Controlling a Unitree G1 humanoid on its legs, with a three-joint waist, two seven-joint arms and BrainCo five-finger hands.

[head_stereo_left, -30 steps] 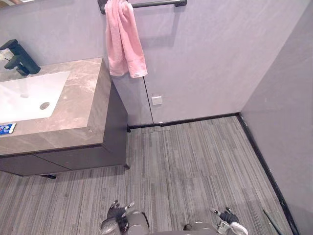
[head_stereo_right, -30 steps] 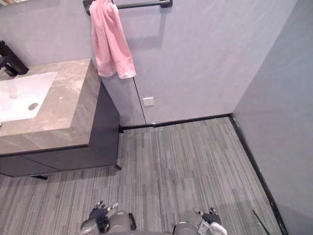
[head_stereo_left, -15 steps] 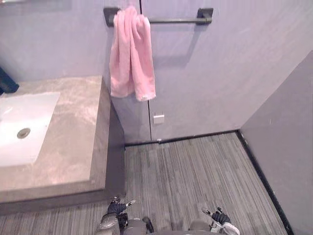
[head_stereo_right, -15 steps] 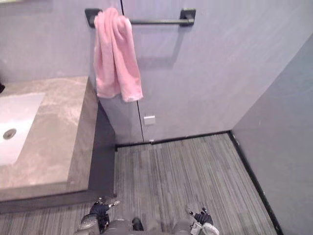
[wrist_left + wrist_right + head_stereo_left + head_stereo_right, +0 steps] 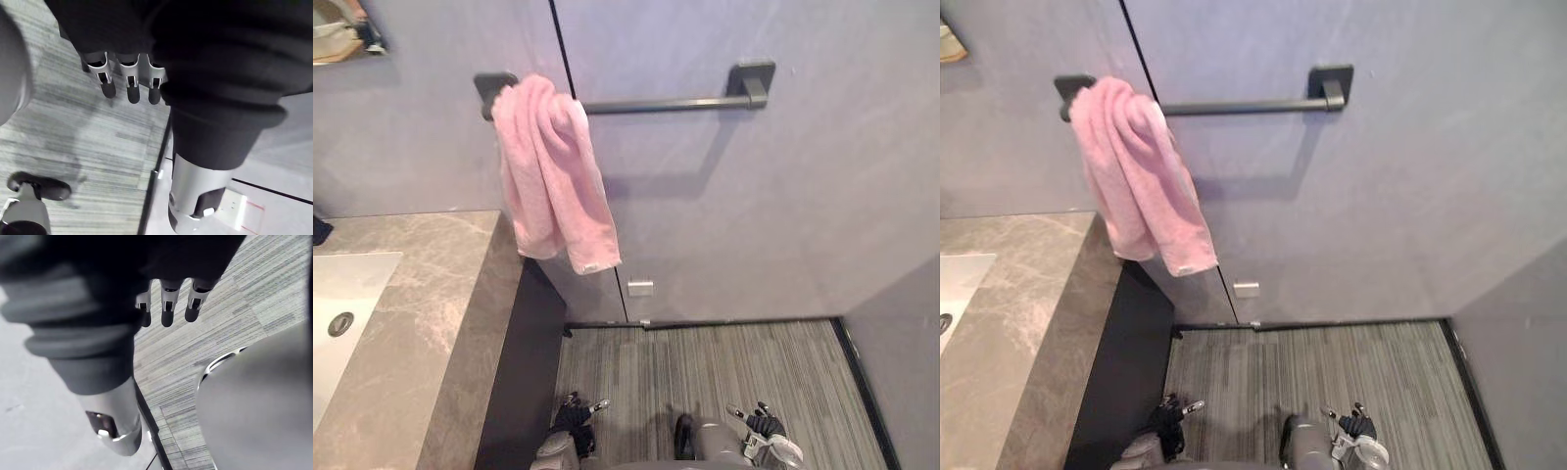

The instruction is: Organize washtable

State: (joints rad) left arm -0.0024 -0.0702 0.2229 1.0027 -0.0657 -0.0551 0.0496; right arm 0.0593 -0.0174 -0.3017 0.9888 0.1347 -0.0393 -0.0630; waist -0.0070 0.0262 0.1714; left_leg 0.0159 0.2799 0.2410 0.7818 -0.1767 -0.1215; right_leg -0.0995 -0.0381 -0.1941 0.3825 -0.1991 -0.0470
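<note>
The pink towel (image 5: 551,176) hangs bunched at the left end of the bar (image 5: 656,103), its length running straight down. Well below the bar, both hands dangle loose-fingered and empty. The left hand (image 5: 576,416) is almost under the towel, so it looks nearer than the right hand (image 5: 762,426).

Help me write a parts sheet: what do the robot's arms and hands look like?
The left hand and right hand match. Each has silver fingers with rounded dark tips, a thick silver thumb, and a black ribbed cover over the back and wrist. The arms behind them are silver-grey.
</note>
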